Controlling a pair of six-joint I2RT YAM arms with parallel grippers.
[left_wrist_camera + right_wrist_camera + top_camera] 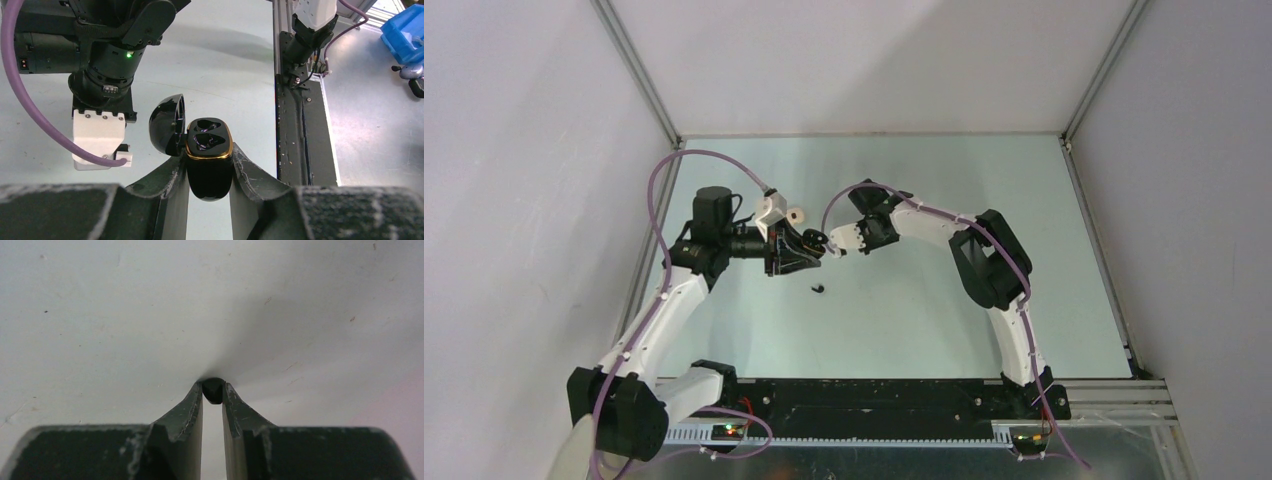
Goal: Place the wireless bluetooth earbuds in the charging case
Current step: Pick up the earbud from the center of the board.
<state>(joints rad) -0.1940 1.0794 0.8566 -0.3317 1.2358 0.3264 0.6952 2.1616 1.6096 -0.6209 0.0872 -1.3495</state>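
Observation:
My left gripper [810,246] is shut on the black charging case [209,150], which has a gold rim. It holds the case upright above the table with the lid [167,122] swung open to the left. Both sockets look empty. My right gripper [837,246] is down at the table top, well below the case, and is shut on a tiny black earbud [213,390] at its fingertips [196,397]. Another black earbud [817,289] lies on the table just in front of the two grippers. A small cream-white item [798,214] lies behind the left gripper; I cannot tell if it is a bud.
The right arm's wrist with its white block [97,137] hangs close to the left of the case. The metal frame rail [290,125] runs along the table's edge. A blue bin [405,30] stands beyond it.

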